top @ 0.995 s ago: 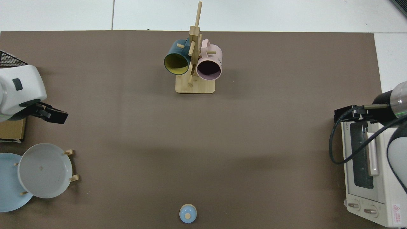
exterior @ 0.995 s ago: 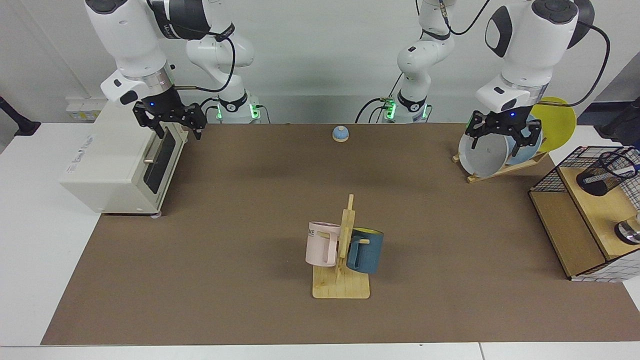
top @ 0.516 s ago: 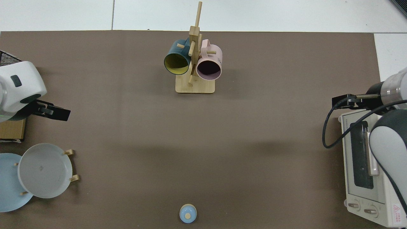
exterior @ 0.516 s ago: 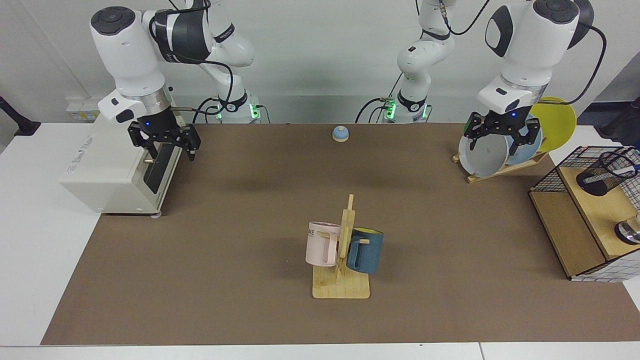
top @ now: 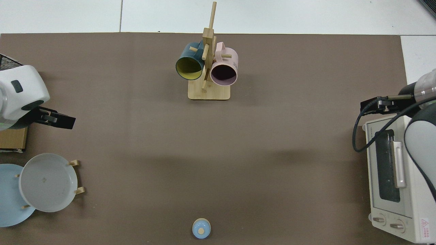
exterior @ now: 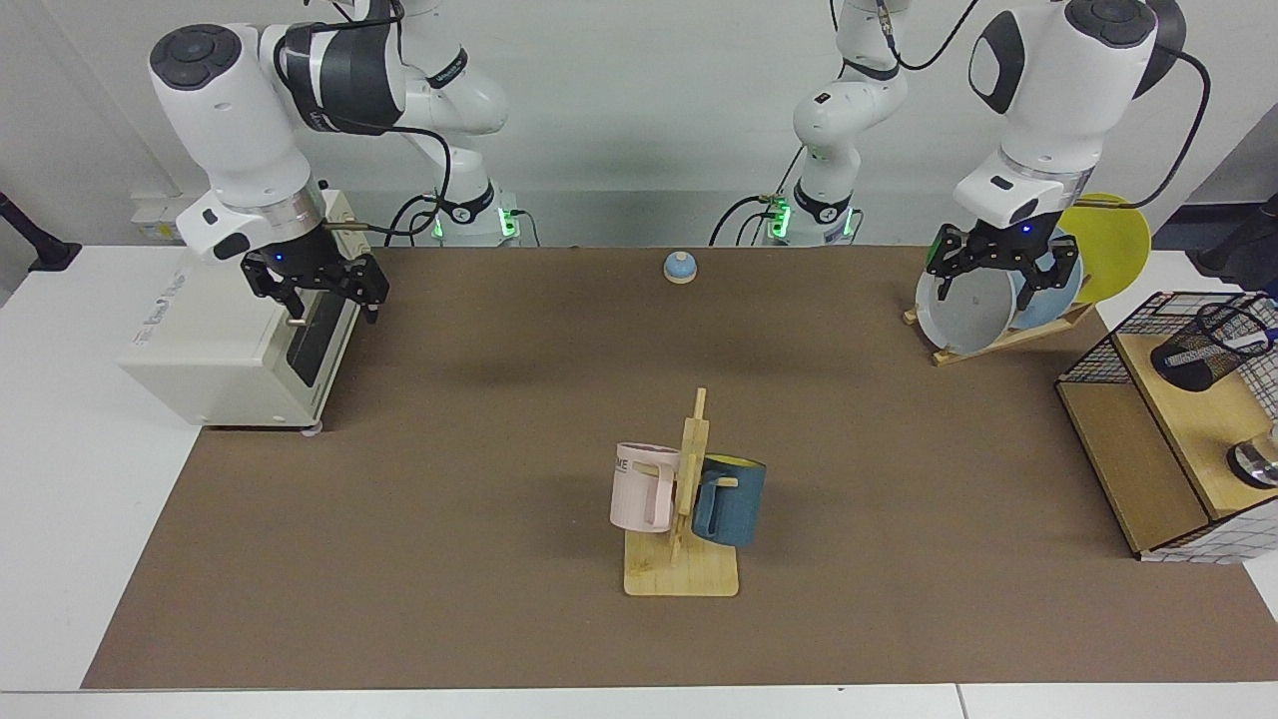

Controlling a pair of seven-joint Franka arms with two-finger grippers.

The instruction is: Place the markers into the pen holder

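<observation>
Over at the far left of the facing view, the right gripper (exterior: pixel 322 301) is hanging just in front of the white toaster oven (exterior: pixel 225 340), close by its door handle, fingers spread apart and holding nothing. From the top view that same right gripper (top: pixel 373 106) is sitting at the oven's (top: pixel 395 177) front corner, over the brown mat.

Moving toward the middle, a little blue knob-shaped thing (exterior: pixel 679 267) is sitting near the back edge of the table (exterior: pixel 499 479), and a wooden mug rack (exterior: pixel 684 539) is standing nearer the front with a pink mug (exterior: pixel 642 486) and a dark blue mug (exterior: pixel 731 499) hanging off it on opposite sides.

Further right, the left gripper (exterior: pixel 1003 279) is hovering high up in front of the plate rack, in front of the grey plate (exterior: pixel 963 310) with a light blue plate and a yellow one behind. Its fingers are standing wide apart and it's carrying nothing.

Way over at the right edge, the pen holder (exterior: pixel 1195 358) is sitting on the wooden shelf (exterior: pixel 1188 419) inside the black wire basket frame (exterior: pixel 1098 355), looking tilted. The marker (exterior: pixel 1248 343) is poking out at its mouth, white with a blue tip, so it's looking like it's already in there. Both are well apart from the left gripper, and neither shows in the top view.
</observation>
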